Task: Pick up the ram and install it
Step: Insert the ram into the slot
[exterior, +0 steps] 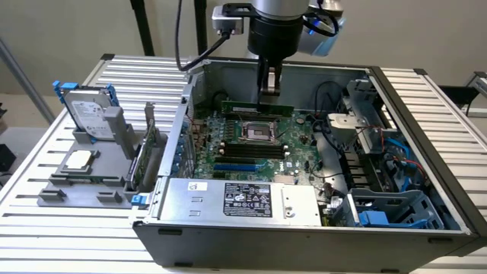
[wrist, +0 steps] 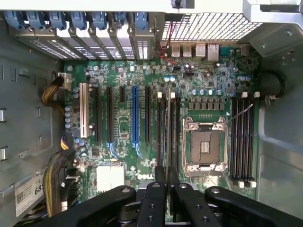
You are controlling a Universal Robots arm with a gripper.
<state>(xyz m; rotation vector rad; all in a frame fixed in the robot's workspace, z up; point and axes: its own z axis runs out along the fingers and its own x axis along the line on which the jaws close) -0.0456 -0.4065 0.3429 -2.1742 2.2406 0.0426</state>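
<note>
Ram gripped edge-down over the board, upper centre of the exterior view.
My gripper [exterior: 268, 96] has its jaws clamped on the ram [exterior: 256, 107], which hangs just above the motherboard [exterior: 297, 154] near the CPU socket [exterior: 255, 132]. To seat it well, I'd line the stick up parallel over a memory slot [wrist: 160, 127], match the notch, and press straight down.

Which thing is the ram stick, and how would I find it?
Look in the big open computer case, just beyond the square silver processor socket on the green motherboard in the exterior view. The gripper reaching down there pinches the ram: a long, thin green stick held on edge. Unlike the black slots fixed on the board, it is green and gripped from above.
</note>
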